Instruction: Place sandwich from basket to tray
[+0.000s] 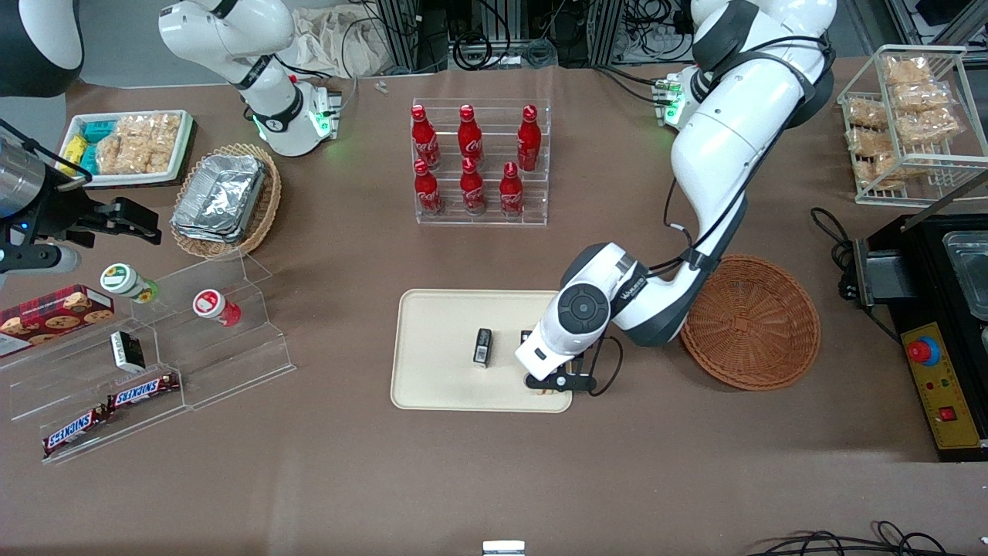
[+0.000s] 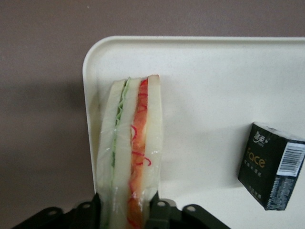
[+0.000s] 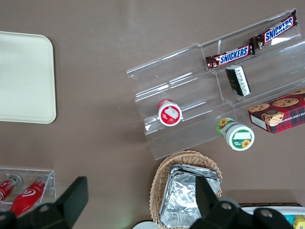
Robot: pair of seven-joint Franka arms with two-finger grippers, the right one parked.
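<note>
sandwich being released on edge over the corner of the tray

the claw (image 1: pixel 557 384) hangs low over the tray (image 1: pixel 440 324), at the corner nearest the front camera on the working arm's side, and it is letting go of the sandwich (image 2: pixel 129 157). the wrist view shows why the grip sits where it does: the two black fingers (image 2: pixel 159 212) are at the outer bread faces, so the squeeze ran through the layers rather than along them. that kept the filling from sliding out. the wedge is on its edge, cut side facing the camera, just inside the tray's rounded rim; whether its lower end already touches the tray surface cannot be told.

the sandwich is soft pale bread in three slabs, with a thin green line of filling in one seam and curly orange-red strips in the other. a clear, glossy film wraps it, wrinkled near the fingers, so it likely gives a little under pressure and would dent if pinched hard.

the tray is smooth, matte cream with a low rolled lip. a small black box (image 1: pixel 482 346) lies on it, apart from the sandwich. the basket (image 1: pixel 760 324), a shallow round bowl of reddish-brown wicker with a tight ribbed weave, sits empty on the brown worktop (image 1: pixel 494 471) just beside the tray, toward the working arm's end. judging by this, only the rest of the release remains.
</note>
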